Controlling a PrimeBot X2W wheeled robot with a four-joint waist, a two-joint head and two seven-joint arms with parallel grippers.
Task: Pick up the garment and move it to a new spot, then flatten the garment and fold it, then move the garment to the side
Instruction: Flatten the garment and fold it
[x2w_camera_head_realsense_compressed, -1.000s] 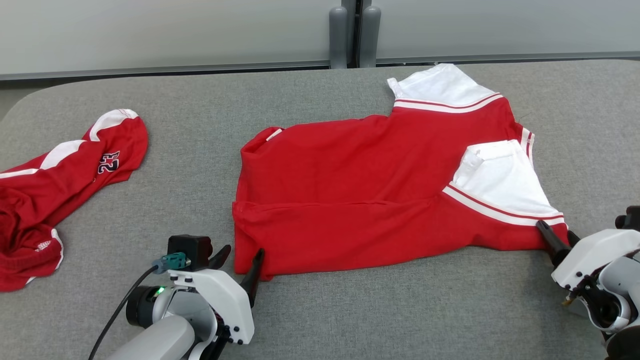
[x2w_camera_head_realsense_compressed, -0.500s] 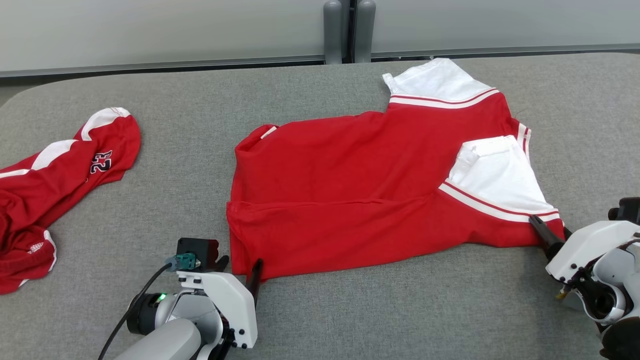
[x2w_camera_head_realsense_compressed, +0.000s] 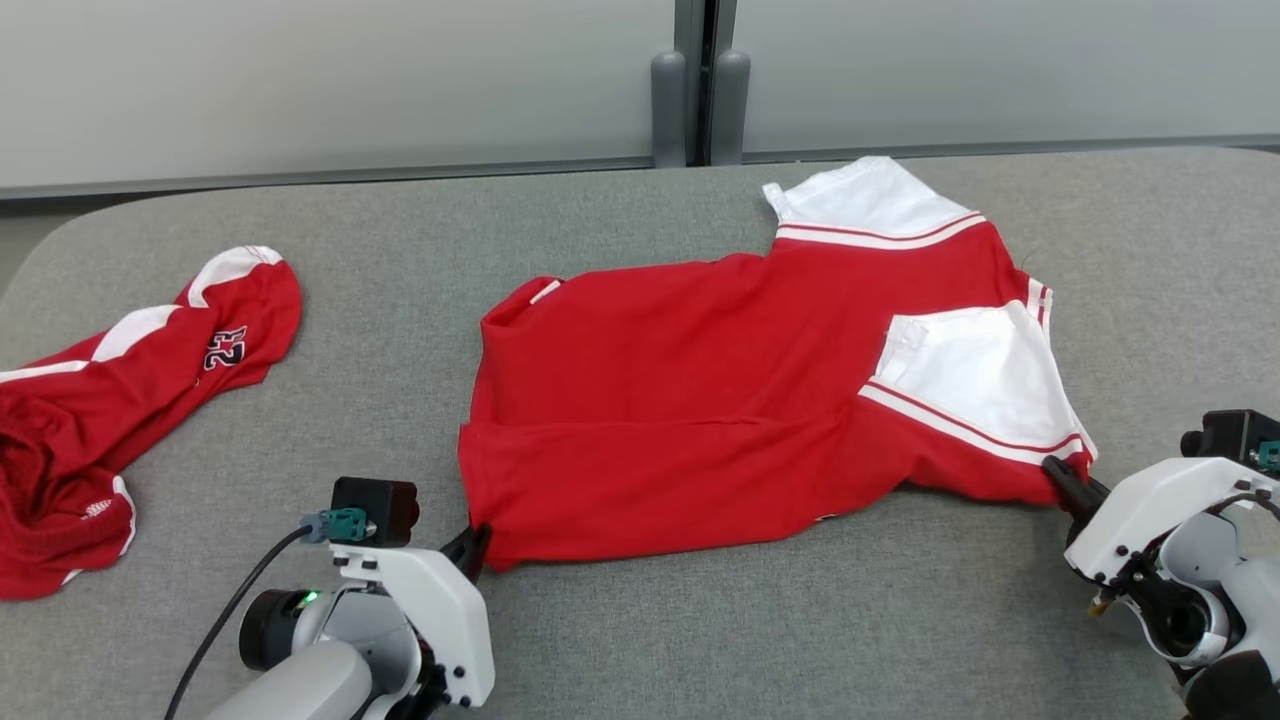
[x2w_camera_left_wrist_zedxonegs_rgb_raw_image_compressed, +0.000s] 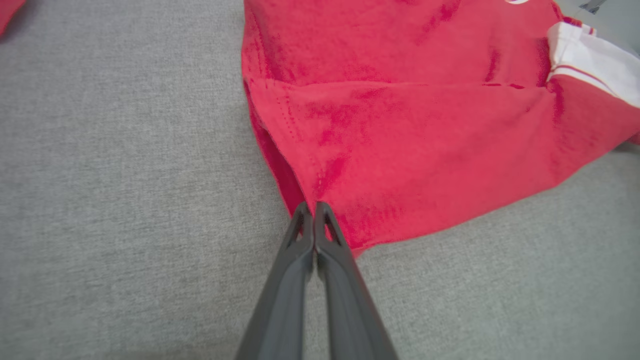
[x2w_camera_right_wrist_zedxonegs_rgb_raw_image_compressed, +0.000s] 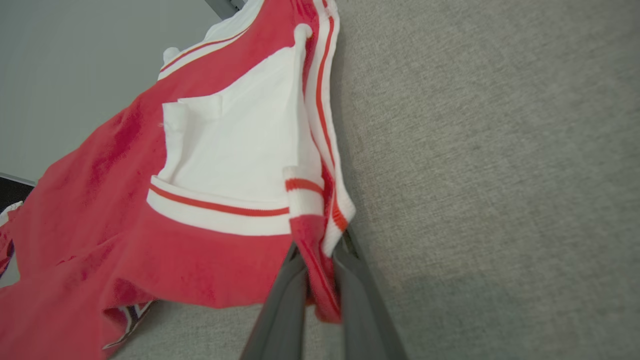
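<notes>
Red garment (x2w_camera_head_realsense_compressed: 700, 400), near corners in left gripper (x2w_camera_head_realsense_compressed: 470, 546), right gripper (x2w_camera_head_realsense_compressed: 1058, 474), grey tabletop (x2w_camera_head_realsense_compressed: 720, 630) around

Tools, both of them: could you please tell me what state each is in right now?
Left tool: shut on the garment, near corner.
Right tool: shut on the garment's striped corner.

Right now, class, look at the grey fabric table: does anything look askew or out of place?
The red jersey with white sleeves lies unflattened: its near white sleeve is folded over the red body. A second red jersey sits crumpled at the left of the grey fabric table.
</notes>
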